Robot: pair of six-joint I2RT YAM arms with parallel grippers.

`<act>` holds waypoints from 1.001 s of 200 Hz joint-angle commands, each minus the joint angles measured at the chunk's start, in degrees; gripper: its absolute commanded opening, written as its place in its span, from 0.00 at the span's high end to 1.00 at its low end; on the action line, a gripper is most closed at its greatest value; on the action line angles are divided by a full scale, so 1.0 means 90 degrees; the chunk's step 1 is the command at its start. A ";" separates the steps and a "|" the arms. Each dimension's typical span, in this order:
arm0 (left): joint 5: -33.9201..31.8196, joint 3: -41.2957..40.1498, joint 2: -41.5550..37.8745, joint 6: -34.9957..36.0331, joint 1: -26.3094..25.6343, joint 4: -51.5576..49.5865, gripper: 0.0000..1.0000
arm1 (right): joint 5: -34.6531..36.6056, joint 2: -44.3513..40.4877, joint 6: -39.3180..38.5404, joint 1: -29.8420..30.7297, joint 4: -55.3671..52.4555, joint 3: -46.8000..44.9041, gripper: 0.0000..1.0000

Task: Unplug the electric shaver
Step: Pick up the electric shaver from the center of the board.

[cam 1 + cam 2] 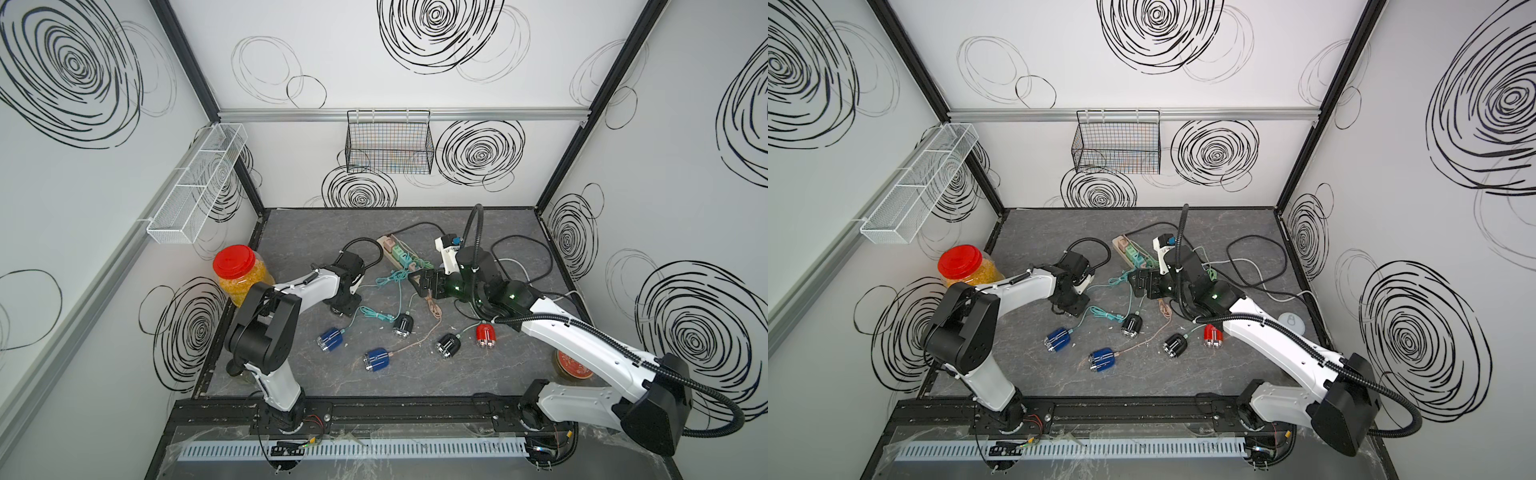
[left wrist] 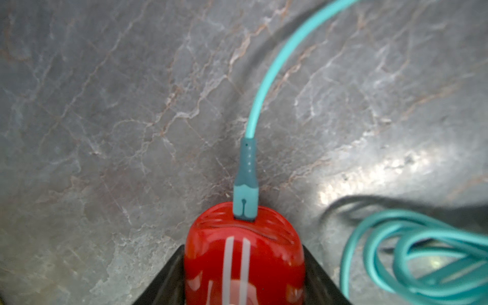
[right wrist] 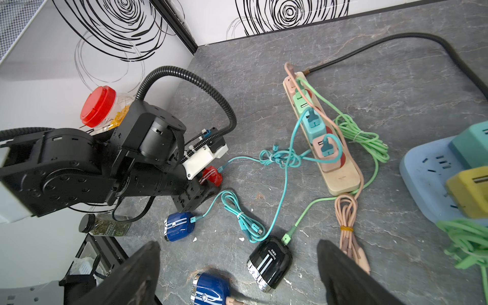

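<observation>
My left gripper (image 2: 243, 249) clasps the glossy red, white-striped electric shaver (image 2: 244, 269) above the grey marbled tabletop (image 2: 105, 132), with the teal cable plug (image 2: 245, 195) seated in its end. My right gripper (image 3: 239, 244) hangs wide, holding nothing, above a black striped shaver (image 3: 269, 264).

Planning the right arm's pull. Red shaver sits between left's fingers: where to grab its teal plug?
Grip the teal plug by its thicker moulded body, not the thin cable. Come from above, pinching across its width: it points straight out of the red shaver, with the table beneath, so an in-line pull should free it.
</observation>
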 commanded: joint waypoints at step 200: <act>0.0806 -0.0817 -0.2617 -0.0055 0.0004 0.1144 0.83 | -0.2677 0.2544 0.3050 -0.0047 0.3441 -0.0091 0.30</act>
